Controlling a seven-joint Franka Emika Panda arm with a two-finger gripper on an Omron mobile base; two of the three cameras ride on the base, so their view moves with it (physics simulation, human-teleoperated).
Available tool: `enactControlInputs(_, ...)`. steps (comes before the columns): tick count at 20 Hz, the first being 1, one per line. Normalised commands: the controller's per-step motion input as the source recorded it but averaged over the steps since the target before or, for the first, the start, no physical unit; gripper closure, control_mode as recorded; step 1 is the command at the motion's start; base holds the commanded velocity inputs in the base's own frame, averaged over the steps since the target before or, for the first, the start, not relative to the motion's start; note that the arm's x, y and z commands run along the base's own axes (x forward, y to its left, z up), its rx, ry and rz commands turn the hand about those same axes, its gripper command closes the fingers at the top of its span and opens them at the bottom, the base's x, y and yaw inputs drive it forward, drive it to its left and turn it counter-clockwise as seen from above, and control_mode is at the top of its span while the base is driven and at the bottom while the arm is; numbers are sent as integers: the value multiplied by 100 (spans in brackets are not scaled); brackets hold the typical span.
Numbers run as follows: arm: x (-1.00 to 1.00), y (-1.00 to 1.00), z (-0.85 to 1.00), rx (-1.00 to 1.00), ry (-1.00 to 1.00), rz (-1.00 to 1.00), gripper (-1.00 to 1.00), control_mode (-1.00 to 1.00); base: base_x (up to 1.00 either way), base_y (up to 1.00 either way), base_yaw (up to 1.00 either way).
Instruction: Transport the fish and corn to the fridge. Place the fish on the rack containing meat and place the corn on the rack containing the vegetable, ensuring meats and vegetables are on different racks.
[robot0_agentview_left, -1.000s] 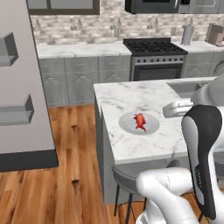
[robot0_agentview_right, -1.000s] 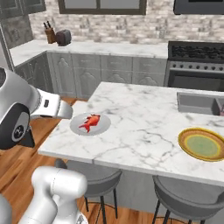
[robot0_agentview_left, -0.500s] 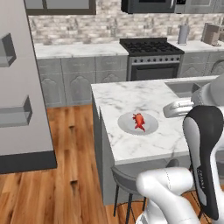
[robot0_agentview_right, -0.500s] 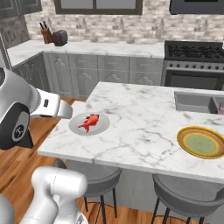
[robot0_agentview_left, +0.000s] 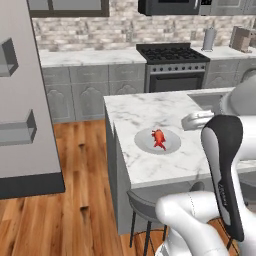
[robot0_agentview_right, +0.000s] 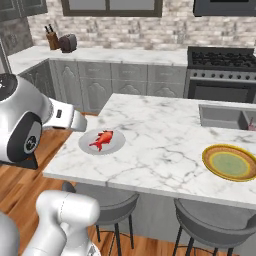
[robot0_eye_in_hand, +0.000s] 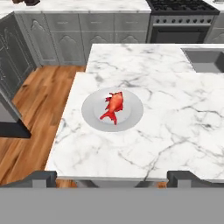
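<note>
The end effector (robot0_eye_in_hand: 111, 175) hangs with its two dark fingertips (robot0_eye_in_hand: 40, 176) spread wide apart and nothing between them, back from the near edge of the island tabletop (robot0_eye_in_hand: 183, 118) and above it. Seen along the hand, the fish (robot0_eye_in_hand: 113, 106) lies straight ahead and below, about centred between the tips, so my guess is that the coming move is a plain advance forward and down rather than any sideways shift. The fish is small and bright red, lying flat in the middle of a round grey plate (robot0_eye_in_hand: 89, 114) that sits near the corner of the tabletop closest to the wooden floor (robot0_eye_in_hand: 39, 100). Its long axis runs roughly away from the hand, leaning a little to one side, with the tail fins toward the end effector; the wide gap between the fingers spans across that axis, which looks a fair match for closing on the body.

Counting from where I stand: one fish (robot0_agentview_right: 101, 139), one grey plate (robot0_agentview_right: 116, 146) under it, and one yellow-rimmed plate (robot0_agentview_right: 214, 165) well apart at the other end of the tabletop, near the sink (robot0_agentview_right: 222, 116). One arm, one end effector.
</note>
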Motion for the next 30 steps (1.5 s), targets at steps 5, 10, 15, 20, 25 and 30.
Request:
enactControlInputs(5,100,8,-59,8,0,4,-100,-100,0,0,0)
enactControlInputs(10,91,0,-56,0,3,-4,-100,-100,0,0,0)
enactControlInputs(15,91,1,-45,-1,11,-9,-100,-100,0,0,0)
enactControlInputs(20,33,0,-35,0,15,-3,-100,-100,0,0,0)
enactControlInputs(25,34,0,-41,0,19,0,-100,-100,0,0,0)
enactControlInputs(30,44,0,-39,0,12,0,-100,-100,0,0,0)
